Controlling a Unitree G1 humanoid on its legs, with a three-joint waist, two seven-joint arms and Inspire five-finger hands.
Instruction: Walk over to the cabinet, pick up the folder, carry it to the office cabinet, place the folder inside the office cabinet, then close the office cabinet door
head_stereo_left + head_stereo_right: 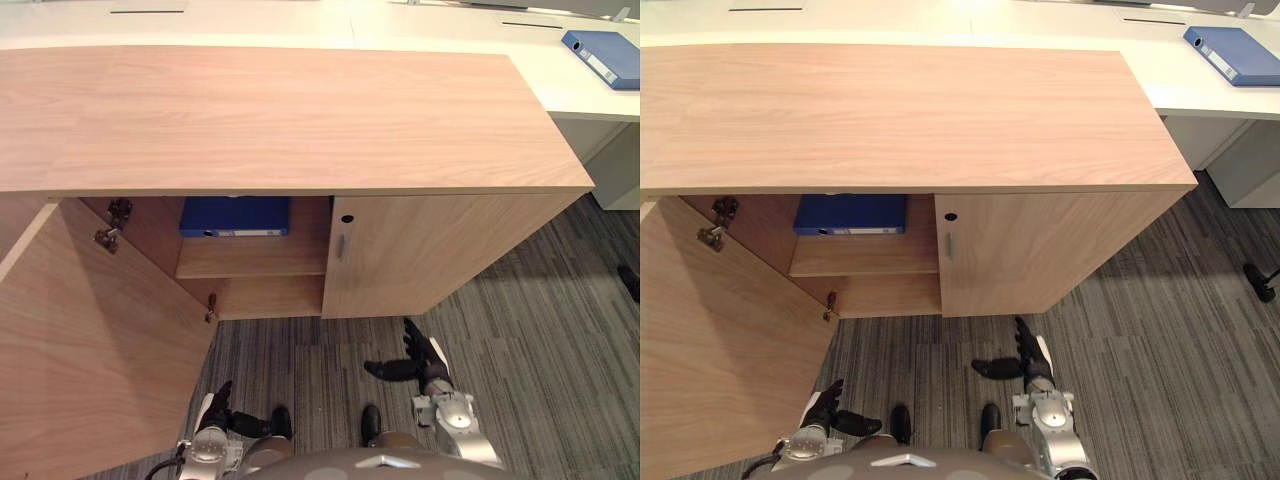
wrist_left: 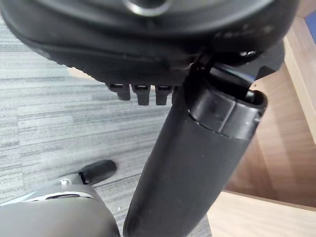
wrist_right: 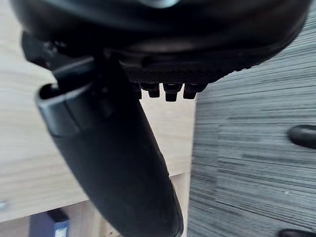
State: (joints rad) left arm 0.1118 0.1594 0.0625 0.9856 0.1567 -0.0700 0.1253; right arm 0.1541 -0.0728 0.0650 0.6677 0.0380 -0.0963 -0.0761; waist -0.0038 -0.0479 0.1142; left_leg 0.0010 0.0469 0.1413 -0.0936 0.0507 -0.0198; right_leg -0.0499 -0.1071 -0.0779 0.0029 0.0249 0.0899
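A blue folder (image 1: 235,215) lies flat on the upper shelf inside the wooden office cabinet (image 1: 280,110). The cabinet's left door (image 1: 90,350) stands swung wide open towards me, and its right door (image 1: 420,250) is closed. My left hand (image 1: 225,410) hangs low over the carpet beside the open door's edge, fingers relaxed, holding nothing. Further right, my right hand (image 1: 415,355) is open with straight fingers and thumb spread, just in front of the closed door and empty. Both hands are well below the folder and apart from it.
A second blue folder (image 1: 603,55) lies on the white desk (image 1: 450,30) behind the cabinet at the far right. Grey striped carpet (image 1: 540,340) runs in front and to the right. The open door takes up the room at my left.
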